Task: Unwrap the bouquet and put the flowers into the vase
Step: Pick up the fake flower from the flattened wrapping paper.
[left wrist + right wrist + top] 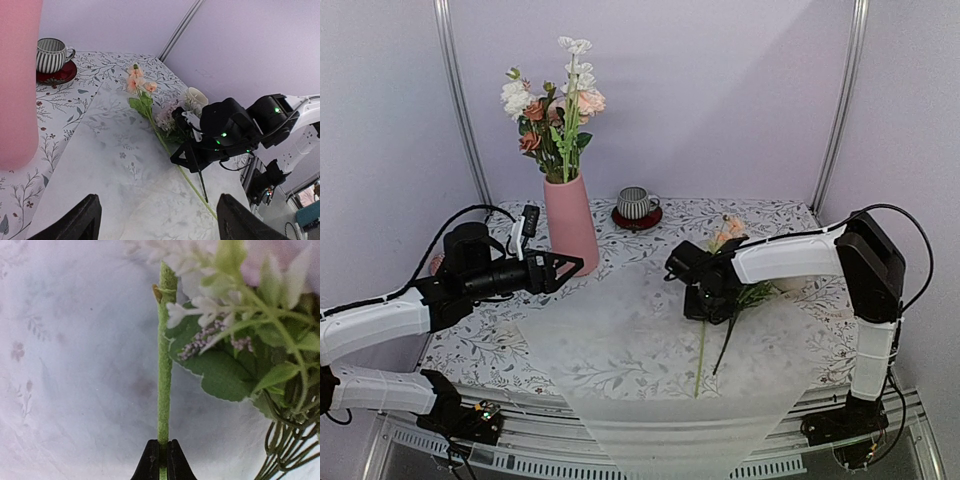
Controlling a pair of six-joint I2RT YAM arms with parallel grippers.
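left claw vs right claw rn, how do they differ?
The left claw is open and empty; the right claw is shut on a green stem. The left claw hangs beside the pink vase; the right claw is low over the loose flowers on the paper. Both are black.

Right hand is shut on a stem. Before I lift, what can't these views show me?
- Right wrist view: the stem vanishes into the shut right hand. Its lower end is past the bottom edge, and the blooms above are blurred.
- Top view: the right arm covers much of the lying flowers.
- Left wrist view: the vase rim is cut off by the top edge.
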